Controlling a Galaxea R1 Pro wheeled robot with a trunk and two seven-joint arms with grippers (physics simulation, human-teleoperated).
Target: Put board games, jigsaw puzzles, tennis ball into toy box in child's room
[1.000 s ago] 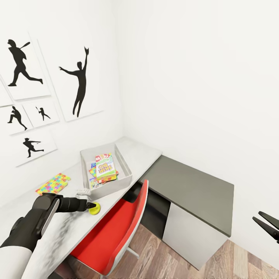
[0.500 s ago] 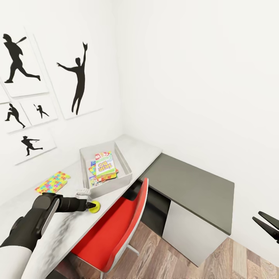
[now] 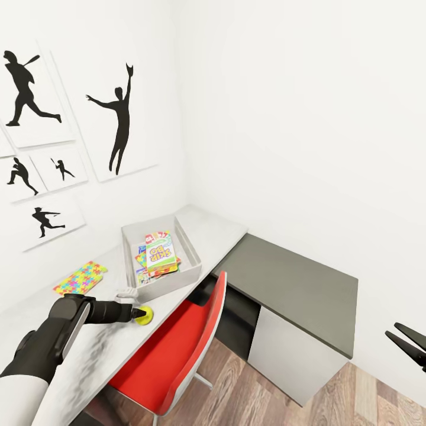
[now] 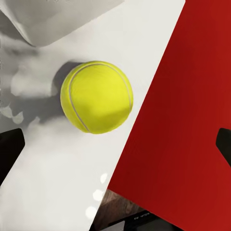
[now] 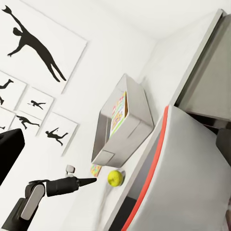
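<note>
Head view: ball [image 3: 143, 316] on the bench [image 3: 112, 349] near its front edge, just short of the box [image 3: 192, 260] corner; left pincer [image 3: 139, 314] reaching in level, tips at the ball, gap between them not readable from here. Inside the box, a stack of games [image 3: 158, 255] with the SKIP-BO one on top. Beside the box, toward the wall, one puzzle [image 3: 80, 278] flat on the bench. Under the bench edge, a red chair [image 3: 177, 355]; further right, a lower dark cabinet [image 3: 296, 290]. At the far right edge, right pincer [image 3: 408, 343] hanging over the floor, fingers spread, nothing between them. Left wrist view: ball [image 4: 96, 96] resting free on the bench [image 4: 53, 183], dark fingertips [image 4: 9, 149] at either border, wide apart, not touching it; red chair [image 4: 183, 120] alongside. Right wrist view: left pincer [image 5: 94, 181] close to the ball [image 5: 114, 177], a small gap between them; box [image 5: 139, 120] beyond with games [image 5: 118, 114] showing inside, puzzle [image 5: 95, 169] partly seen.
</note>
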